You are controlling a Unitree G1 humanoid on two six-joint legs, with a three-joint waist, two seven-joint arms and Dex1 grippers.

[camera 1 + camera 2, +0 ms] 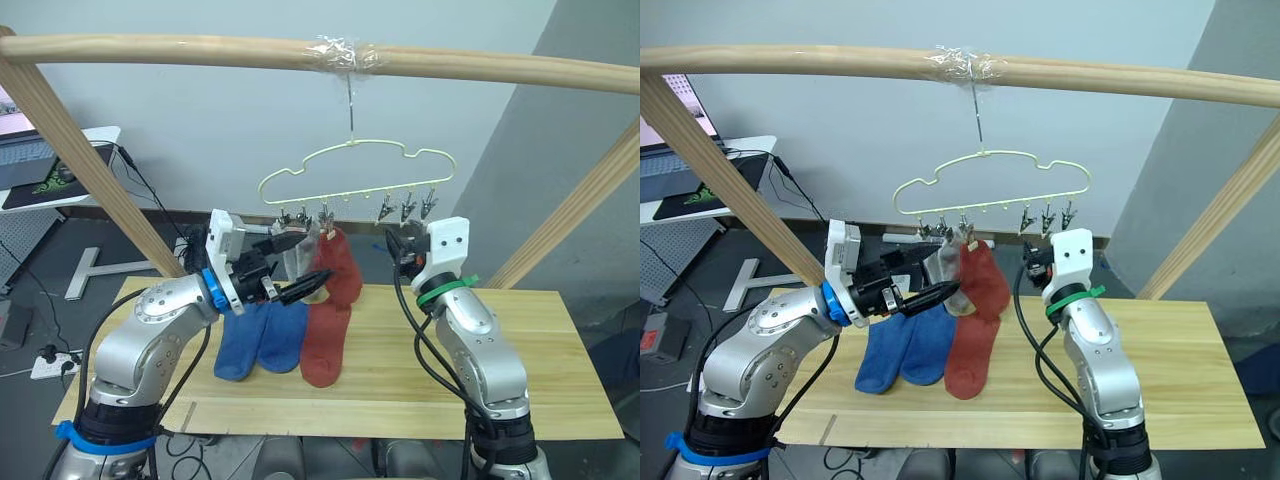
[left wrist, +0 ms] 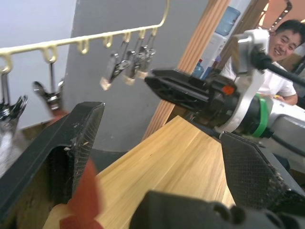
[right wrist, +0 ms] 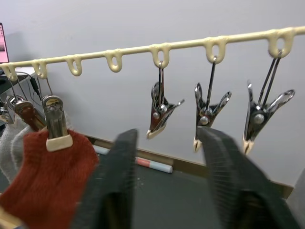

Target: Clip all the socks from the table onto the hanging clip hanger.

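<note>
On the table (image 1: 520, 350), just below-left of the open, empty left gripper (image 1: 292, 265), lie a red sock (image 1: 322, 345) and blue socks (image 1: 260, 340), long axes front-to-back; right gripper (image 1: 403, 243), partly open and empty, sits farther off, under the clip hanger (image 1: 355, 170).

table (image 1: 520, 350): pale wood planks | on it: 2 blue socks (image 1: 258, 340) side by side, 1 rust-red sock (image 1: 324, 345)

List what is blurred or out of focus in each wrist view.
Right wrist view: the tool fingers up close are soft, while the free clips and hanger bar are sharp. Left wrist view: the red sock scrap near the lens is a smear, the left tool's finger keeps its texture, and the table grain reads clearly.
</note>
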